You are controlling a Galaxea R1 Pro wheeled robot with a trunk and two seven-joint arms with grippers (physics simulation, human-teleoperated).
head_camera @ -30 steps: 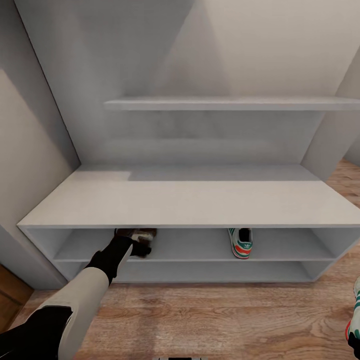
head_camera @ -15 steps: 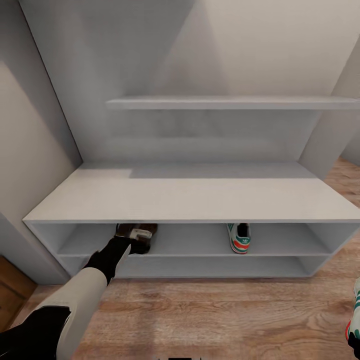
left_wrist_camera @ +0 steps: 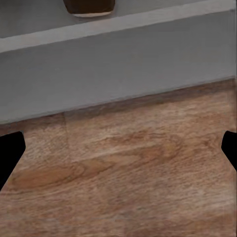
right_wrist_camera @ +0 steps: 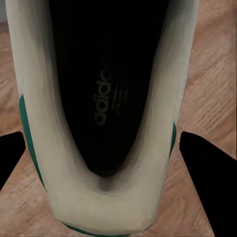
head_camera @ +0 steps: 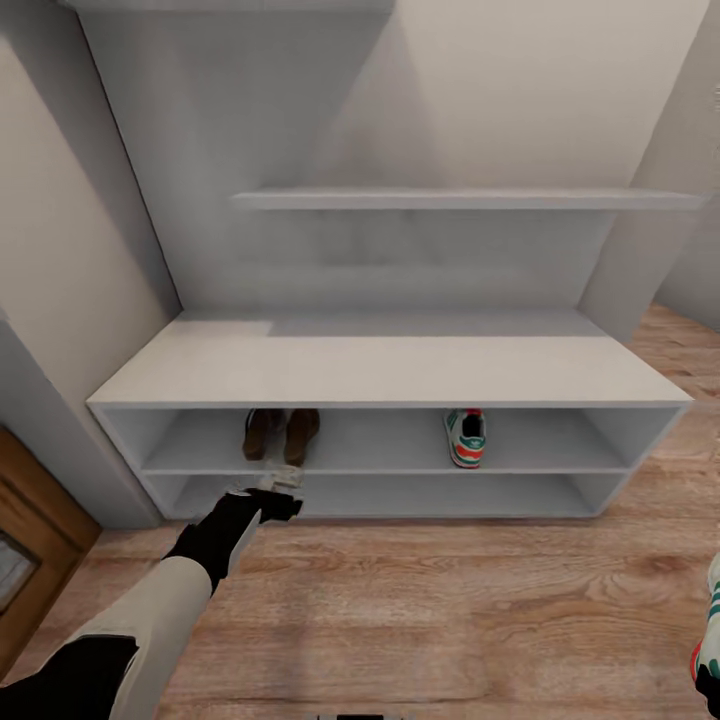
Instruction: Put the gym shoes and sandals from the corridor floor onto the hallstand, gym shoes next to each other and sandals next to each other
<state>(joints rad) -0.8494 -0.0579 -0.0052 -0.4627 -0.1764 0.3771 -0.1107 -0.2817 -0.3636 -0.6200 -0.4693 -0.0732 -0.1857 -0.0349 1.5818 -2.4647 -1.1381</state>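
Observation:
The pale grey hallstand [head_camera: 390, 365] stands against the wall. On its upper tier two dark brown sandals [head_camera: 282, 433] sit side by side, and one gym shoe [head_camera: 465, 437] rests further right. My left gripper [head_camera: 280, 482] hovers just in front of the shelf below the sandals, open and empty. In the left wrist view its fingers [left_wrist_camera: 10, 153] spread wide over the corridor floor [left_wrist_camera: 128, 163], with a sandal [left_wrist_camera: 89, 6] on the shelf ahead. My right gripper [right_wrist_camera: 111, 158] is shut on the second gym shoe [right_wrist_camera: 103, 123], which also shows at the head view's edge as a gym shoe [head_camera: 710, 630].
A floating wall shelf [head_camera: 460, 198] hangs above the hallstand. A brown wooden door or cabinet [head_camera: 25, 560] stands at the lower left. Grey walls flank the unit. Wood-plank floor [head_camera: 450, 610] stretches in front of the rack.
The whole view has pulled back from the rack. My left gripper has come out of the upper tier, leaving a sandal beside the other one. The right gripper still holds its shoe.

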